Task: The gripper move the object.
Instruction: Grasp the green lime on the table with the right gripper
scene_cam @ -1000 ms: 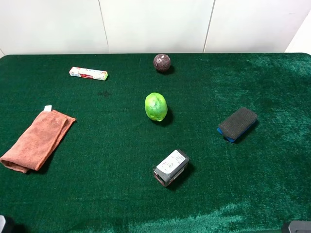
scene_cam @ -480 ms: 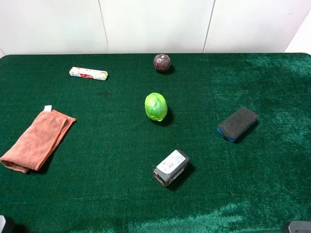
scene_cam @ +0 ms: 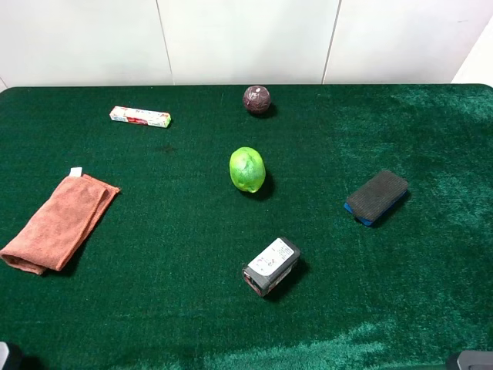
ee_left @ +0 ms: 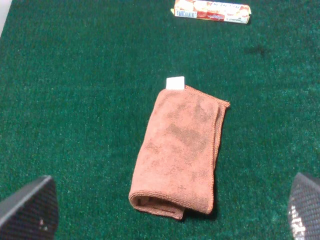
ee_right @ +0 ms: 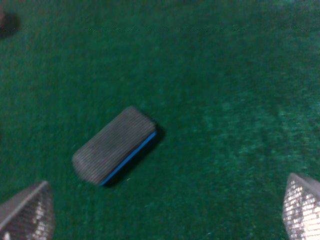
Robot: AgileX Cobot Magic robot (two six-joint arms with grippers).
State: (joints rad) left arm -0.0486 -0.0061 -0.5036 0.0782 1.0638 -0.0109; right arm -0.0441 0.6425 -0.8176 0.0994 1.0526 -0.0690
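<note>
The lime-green roundish fruit (scene_cam: pixel 247 169) lies on the green cloth near the table's middle, untouched. It shows in neither wrist view. My left gripper (ee_left: pixel 170 210) is open and empty, its fingertips (ee_left: pixel 27 207) spread wide near the table's front left, above the orange towel (ee_left: pixel 180 152). My right gripper (ee_right: pixel 165 210) is open and empty, its fingertips (ee_right: pixel 25 210) spread wide at the front right, near the black and blue eraser (ee_right: pixel 114 145). Both grippers are far from the fruit. In the exterior high view only slivers of the arms show at the bottom corners.
A dark maroon ball (scene_cam: pixel 256 99) sits behind the fruit. A small snack box (scene_cam: pixel 139 116) lies at the back left, the orange towel (scene_cam: pixel 58 222) at the left, the eraser (scene_cam: pixel 376 196) at the right, and a black and white box (scene_cam: pixel 270 266) in front of the fruit.
</note>
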